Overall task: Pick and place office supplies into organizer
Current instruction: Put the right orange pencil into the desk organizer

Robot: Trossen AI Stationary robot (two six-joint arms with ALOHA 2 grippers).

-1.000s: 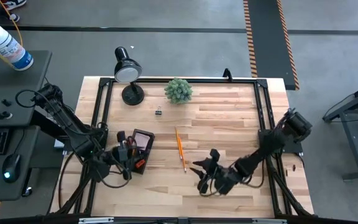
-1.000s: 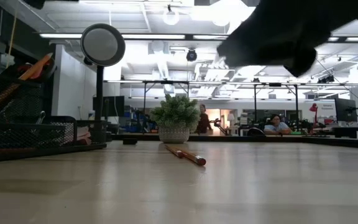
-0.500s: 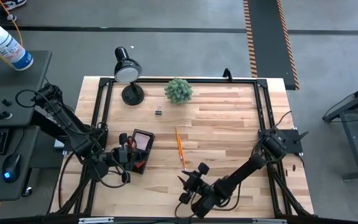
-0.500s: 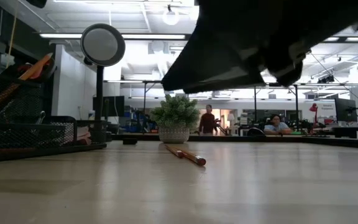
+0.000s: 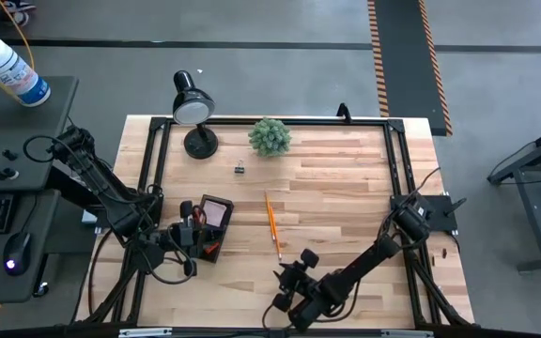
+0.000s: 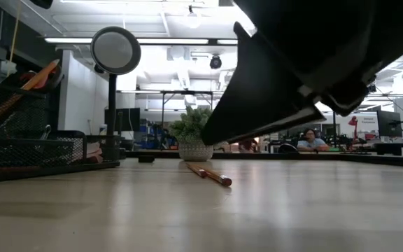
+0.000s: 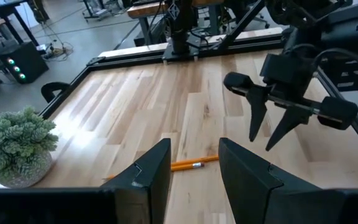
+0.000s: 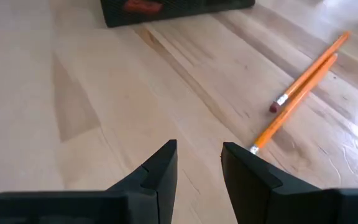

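Observation:
Two yellow-orange pencils point(image 5: 272, 226) lie side by side on the table, right of the black mesh organizer point(image 5: 208, 227). They also show in the right wrist view as pencils point(image 8: 300, 87) and in the low view as pencils point(image 6: 209, 173). The organizer holds a pink pad point(image 5: 217, 211) and red-handled items. A small black binder clip point(image 5: 239, 168) sits toward the far edge. My right gripper point(image 5: 281, 286) hovers open near the table's near edge, short of the pencils. My left gripper point(image 7: 191, 177) is open beside the organizer, holding nothing.
A green spiky plant point(image 5: 270, 136) and a black desk lamp point(image 5: 193, 105) stand along the far edge. Bare wood lies between the pencils and the right edge. People sit in the room beyond the table.
My right gripper has swung toward the table's near edge and to the left, coming low in front of the low camera, where it now fills more of the picture. The pencils and the organizer have stayed put.

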